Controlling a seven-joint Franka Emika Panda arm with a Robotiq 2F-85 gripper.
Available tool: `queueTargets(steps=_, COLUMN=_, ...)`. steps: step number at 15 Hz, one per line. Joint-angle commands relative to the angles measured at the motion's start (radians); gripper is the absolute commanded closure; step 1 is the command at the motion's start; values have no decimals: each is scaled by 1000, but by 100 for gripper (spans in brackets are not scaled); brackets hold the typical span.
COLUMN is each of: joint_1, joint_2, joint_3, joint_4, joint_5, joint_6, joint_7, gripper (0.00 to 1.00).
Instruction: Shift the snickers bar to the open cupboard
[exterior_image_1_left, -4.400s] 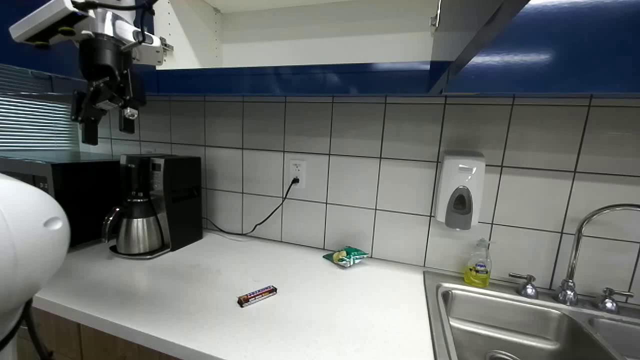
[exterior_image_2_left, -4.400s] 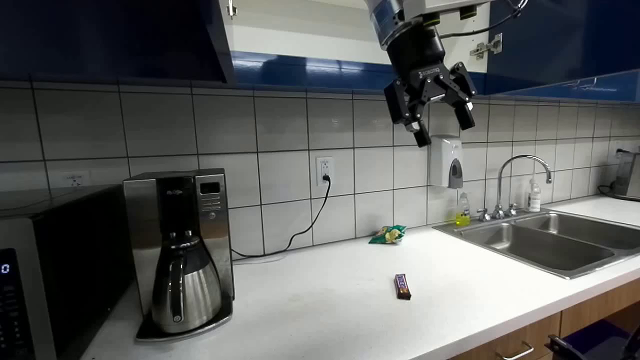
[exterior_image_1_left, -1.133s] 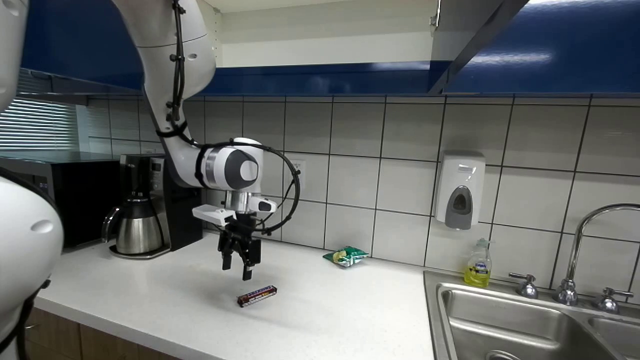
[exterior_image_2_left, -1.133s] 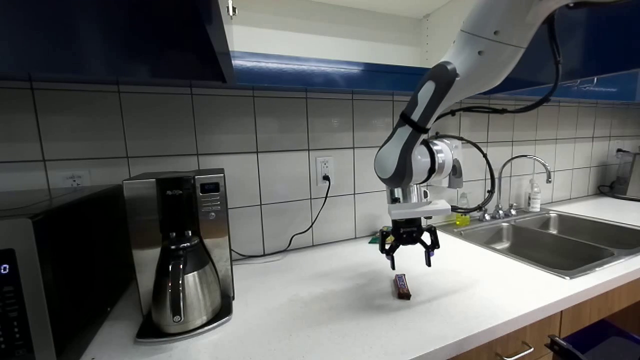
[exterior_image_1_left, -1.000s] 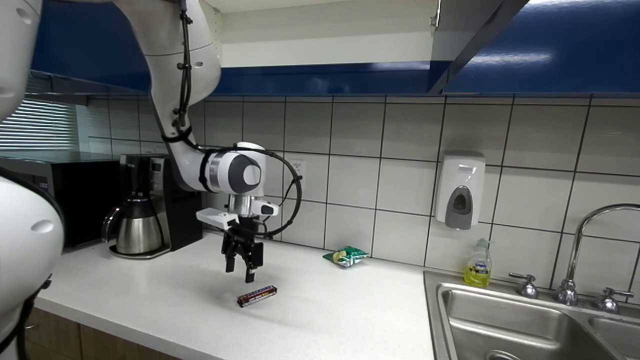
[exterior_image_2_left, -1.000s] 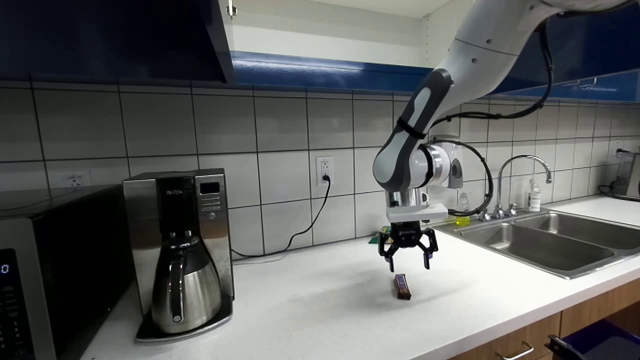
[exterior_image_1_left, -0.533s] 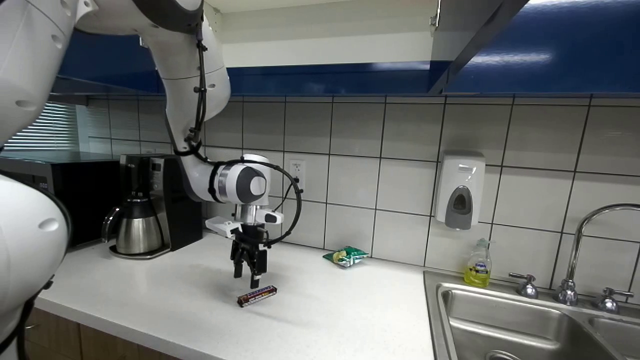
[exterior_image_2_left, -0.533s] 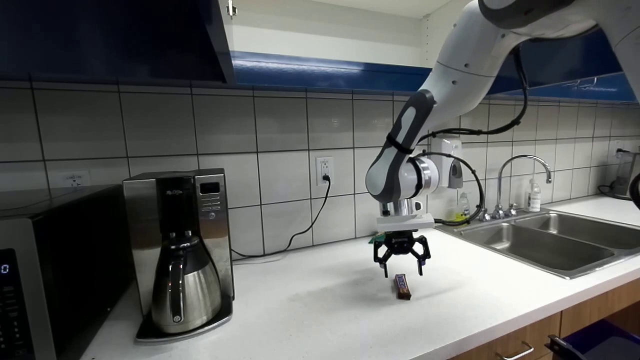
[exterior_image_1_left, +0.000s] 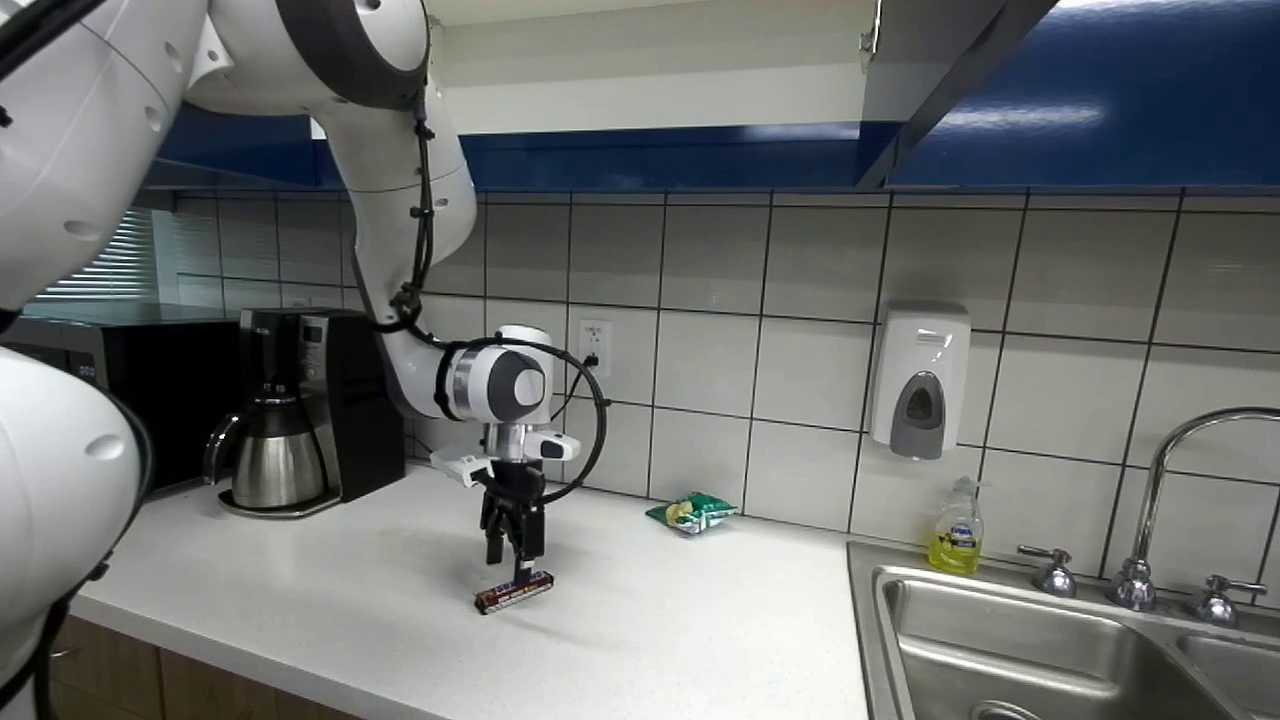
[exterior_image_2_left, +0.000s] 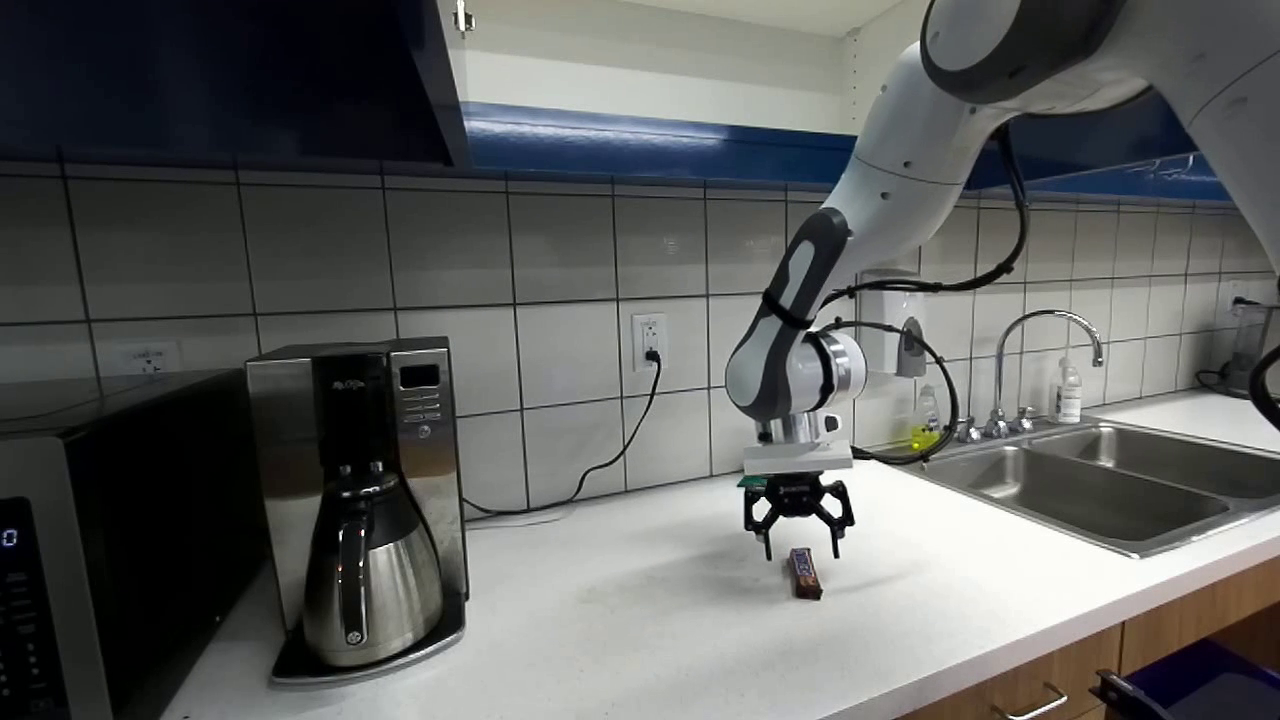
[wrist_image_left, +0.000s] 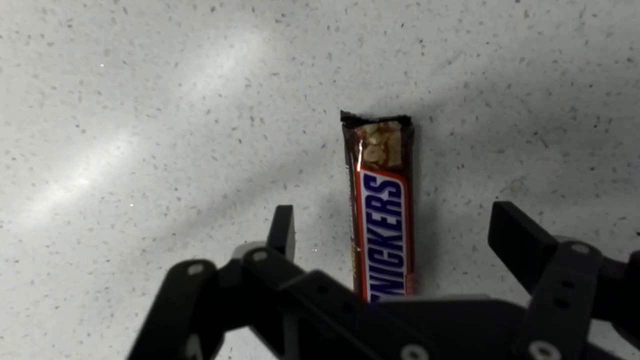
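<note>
A white, finely speckled desk runs along a tiled wall. On it lies the snickers bar, lettering up. Well apart from the bar stands the coffee maker, with the steel sink on the bar's opposite side; a green bag lies nearer the wall than the bar, and the open cupboard sits higher. The fingers are released and spread; in the wrist view the bar shows between them, bare desk along both its long edges.
</note>
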Motion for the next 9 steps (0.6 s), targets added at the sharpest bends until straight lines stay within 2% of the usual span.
queueTargets(steps=1, joint_1=19, joint_2=29, joint_3=-23, joint_4=39, joint_5=12, joint_6=0, joint_7=35, gripper=0)
queueTargets(steps=9, joint_1=17, joint_2=75, joint_3=-30, joint_4=66, joint_5=29, joint_6=3, joint_7=44, gripper=0)
